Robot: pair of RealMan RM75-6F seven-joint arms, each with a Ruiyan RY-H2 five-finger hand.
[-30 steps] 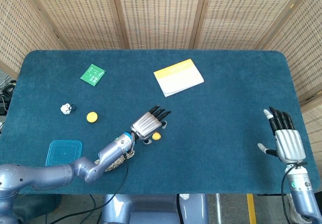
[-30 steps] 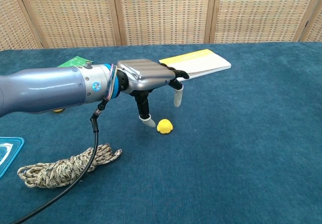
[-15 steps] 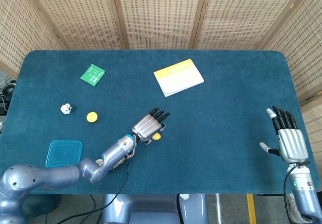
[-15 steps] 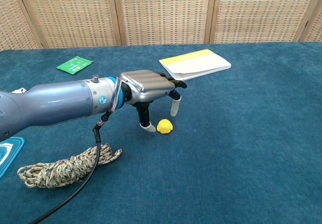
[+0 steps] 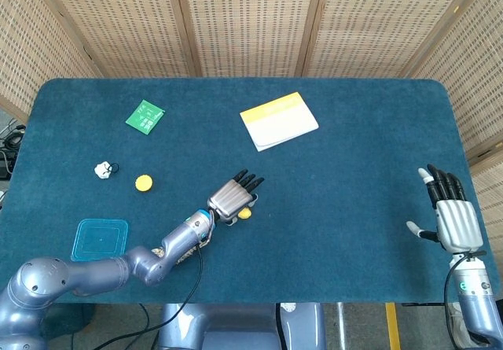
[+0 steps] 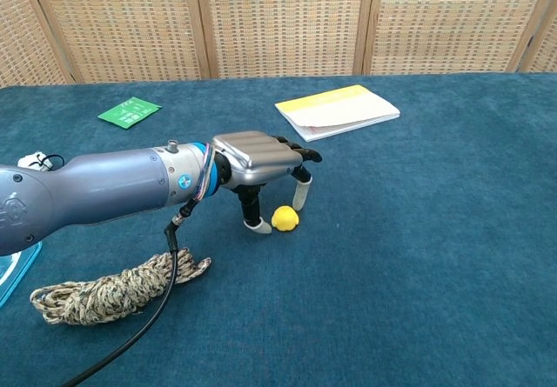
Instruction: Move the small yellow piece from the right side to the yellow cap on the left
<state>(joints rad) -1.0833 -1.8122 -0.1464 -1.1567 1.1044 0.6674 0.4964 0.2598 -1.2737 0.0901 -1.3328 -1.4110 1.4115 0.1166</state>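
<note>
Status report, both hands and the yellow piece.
Left hand open, fingers straddling the small yellow piece on the cloth, not gripped. Right hand open, idle at far right. Yellow cap waiting left; path bare.

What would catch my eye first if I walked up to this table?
Probably the silvery left hand near the middle of the blue table, poised over a small yellow piece with a finger on either side, not yet holding it. Next, the right hand standing open and idle at the table's right edge. A yellow cap sits off to the left.
</note>
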